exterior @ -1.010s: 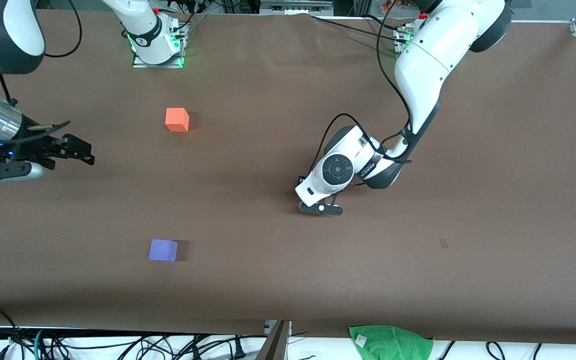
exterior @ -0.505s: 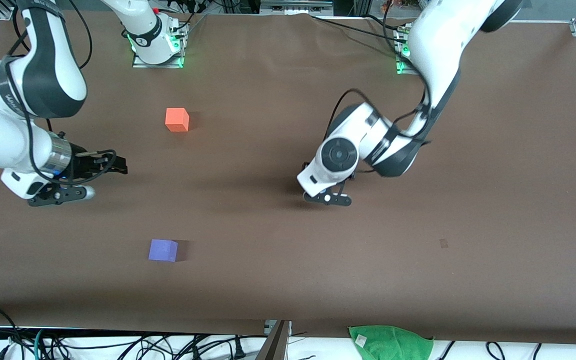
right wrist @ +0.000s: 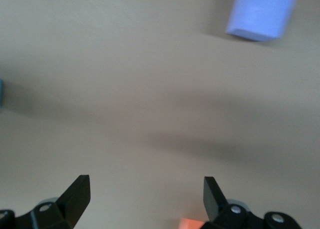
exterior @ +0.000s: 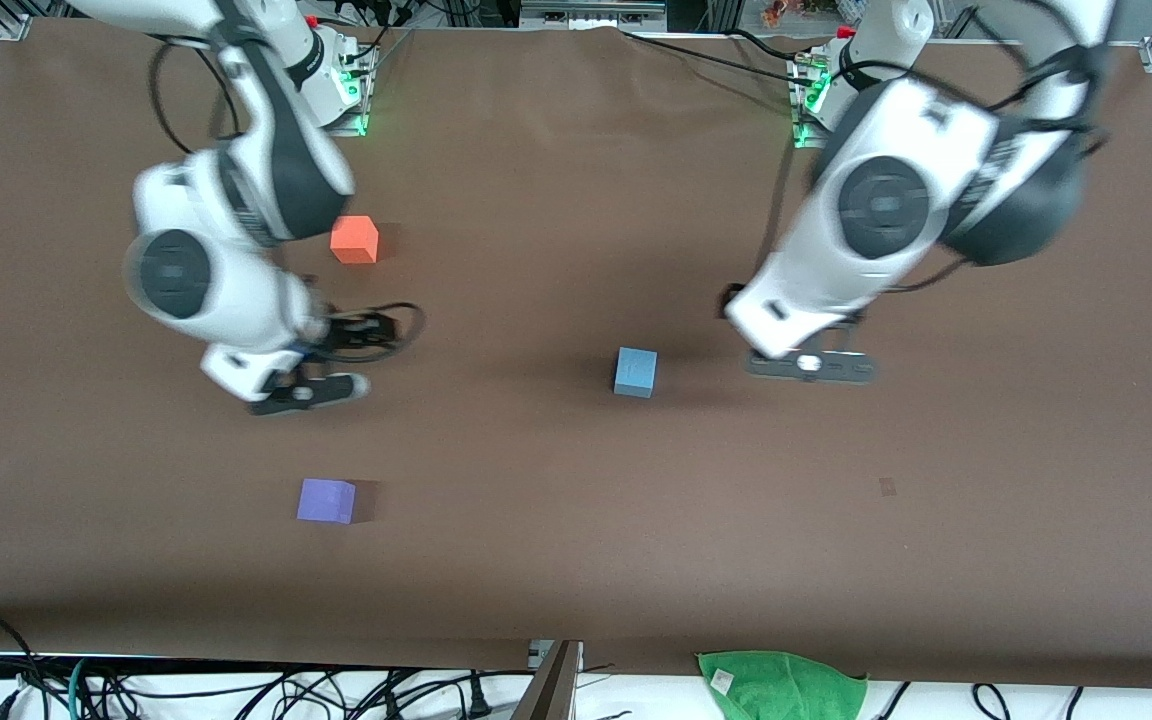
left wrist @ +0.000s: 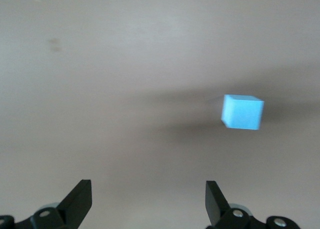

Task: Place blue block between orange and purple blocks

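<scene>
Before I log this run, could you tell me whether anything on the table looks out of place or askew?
Nothing stands out. The blue block, orange block and purple block sit flat and apart on the table; a green cloth lies off its edge.

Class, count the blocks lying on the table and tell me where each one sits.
3. The orange block lies nearest the robot bases. The purple block lies nearest the front camera, in line with the orange one. The blue block lies toward the left arm's end. None seems hidden.
</scene>
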